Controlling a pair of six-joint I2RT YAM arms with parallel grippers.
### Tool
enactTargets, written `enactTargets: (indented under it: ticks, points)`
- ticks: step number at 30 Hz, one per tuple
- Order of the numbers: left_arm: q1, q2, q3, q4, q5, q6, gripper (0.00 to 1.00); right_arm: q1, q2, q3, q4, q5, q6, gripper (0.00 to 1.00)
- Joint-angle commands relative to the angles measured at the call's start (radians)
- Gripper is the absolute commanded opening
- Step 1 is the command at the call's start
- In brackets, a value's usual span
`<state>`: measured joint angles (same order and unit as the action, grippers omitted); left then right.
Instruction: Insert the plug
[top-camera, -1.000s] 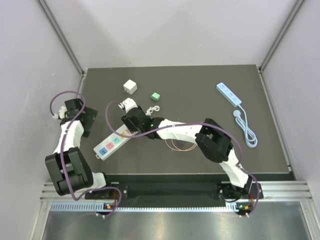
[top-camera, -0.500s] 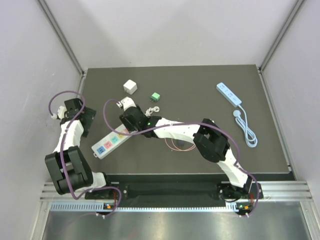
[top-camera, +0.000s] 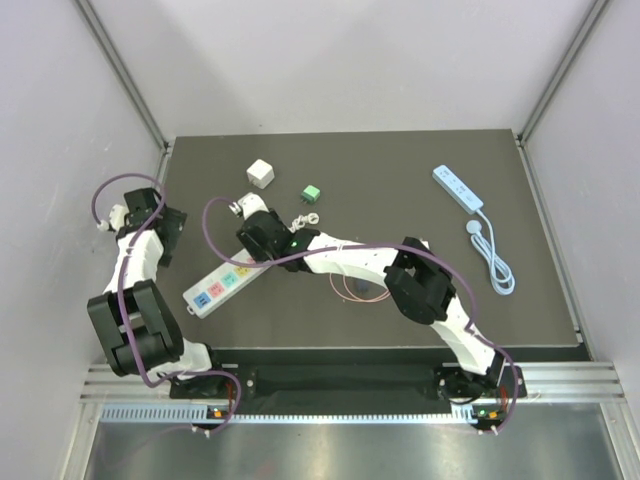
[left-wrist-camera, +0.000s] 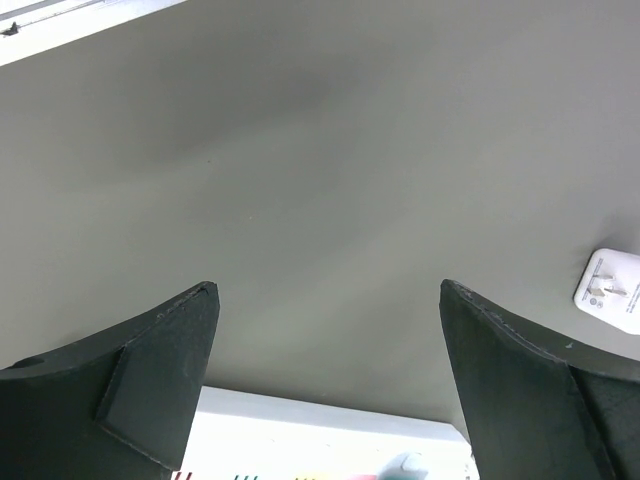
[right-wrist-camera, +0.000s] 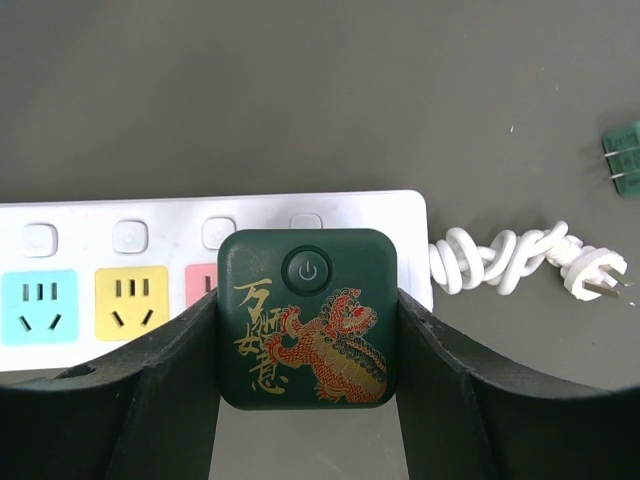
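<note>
Only readable marks: power symbol on the button of the dark green plug, plus gold Chinese calligraphy beginning 万.

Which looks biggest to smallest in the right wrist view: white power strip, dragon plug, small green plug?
1. the white power strip
2. the dragon plug, though nearer the camera
3. the small green plug, partly cut off

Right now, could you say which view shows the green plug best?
The right wrist view: the green plug fills the centre, held by the right end effector. Top external hides it; left wrist omits it.
</note>
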<state>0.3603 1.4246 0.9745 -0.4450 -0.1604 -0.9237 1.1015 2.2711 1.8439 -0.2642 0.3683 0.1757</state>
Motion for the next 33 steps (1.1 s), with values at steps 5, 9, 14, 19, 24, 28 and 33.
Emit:
enactTargets:
  ticks: [5, 9, 14, 19, 24, 28, 33]
  points:
    - [0.008, -0.026, 0.004, 0.019, -0.019, -0.012, 0.96, 0.057, 0.203, -0.143, -0.291, -0.137, 0.088, 0.0]
    - [0.008, -0.039, -0.005, 0.026, -0.021, -0.014, 0.96, 0.052, 0.197, -0.143, -0.293, -0.147, 0.11, 0.0]
    - [0.006, -0.044, -0.007, 0.029, -0.013, -0.009, 0.96, 0.003, 0.182, -0.058, -0.375, -0.19, 0.077, 0.0]
    - [0.006, -0.062, -0.022, 0.028, -0.011, 0.003, 0.95, 0.003, 0.176, -0.054, -0.397, -0.255, 0.08, 0.0]
    - [0.008, -0.095, -0.057, 0.048, -0.013, 0.005, 0.95, 0.021, 0.171, -0.108, -0.34, -0.184, 0.111, 0.0]
    - [0.008, -0.096, -0.051, 0.042, -0.004, 0.016, 0.95, 0.031, 0.18, -0.158, -0.273, -0.161, 0.127, 0.0]
    - [0.008, -0.105, -0.011, 0.048, 0.053, 0.055, 0.95, 0.024, 0.153, -0.14, -0.286, -0.079, 0.114, 0.02]
